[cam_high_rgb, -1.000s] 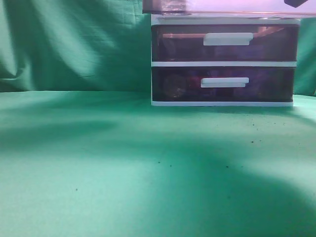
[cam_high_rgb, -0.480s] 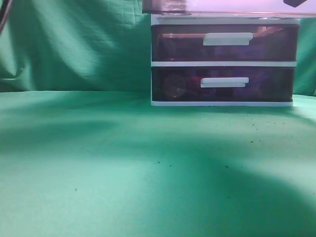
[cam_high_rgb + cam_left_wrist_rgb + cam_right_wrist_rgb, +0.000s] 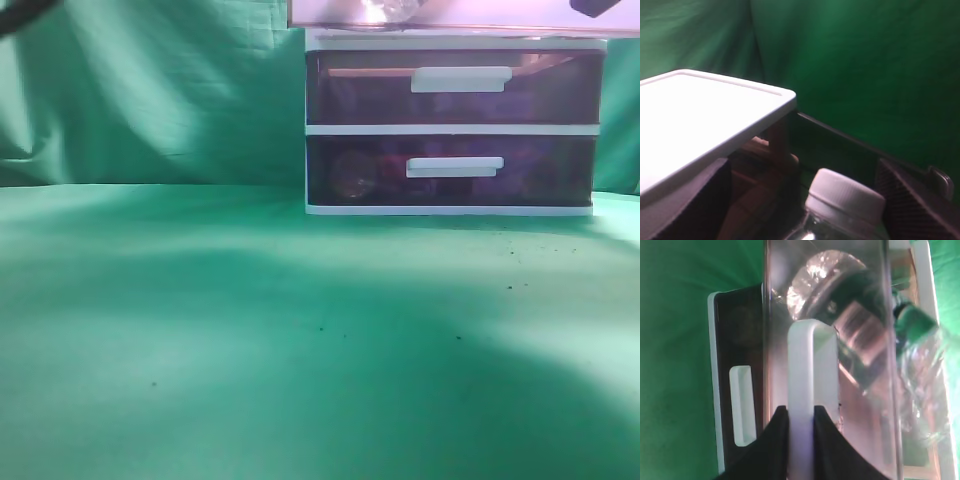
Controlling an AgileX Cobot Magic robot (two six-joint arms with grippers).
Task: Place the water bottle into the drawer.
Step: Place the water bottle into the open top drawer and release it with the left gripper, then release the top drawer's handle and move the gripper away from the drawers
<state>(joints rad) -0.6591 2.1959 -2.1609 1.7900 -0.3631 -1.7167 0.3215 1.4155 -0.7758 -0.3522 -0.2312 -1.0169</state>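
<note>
The drawer (image 3: 450, 12) is pulled out at the top of the exterior view. My right gripper (image 3: 801, 412) is shut on its white bar handle (image 3: 812, 365); a dark bit of it shows in the exterior view (image 3: 592, 8). The clear water bottle (image 3: 830, 275) lies tilted inside the drawer, its base near the front wall; the base also shows in the exterior view (image 3: 385, 10). In the left wrist view my left gripper (image 3: 800, 212) has a finger on each side of the bottle, whose white cap (image 3: 845, 200) points up, beside the unit's white top (image 3: 705, 115).
Two closed lower drawers (image 3: 455, 88) (image 3: 450, 165) with white handles sit under the open one. The unit stands on a green cloth table (image 3: 300, 340) with a green cloth backdrop (image 3: 150, 90). A dark part of my left arm (image 3: 25, 15) shows top left.
The bottle's base has come into view inside the open drawer. A dark part of my left arm has swung into the top-left corner. The right gripper has not moved.
</note>
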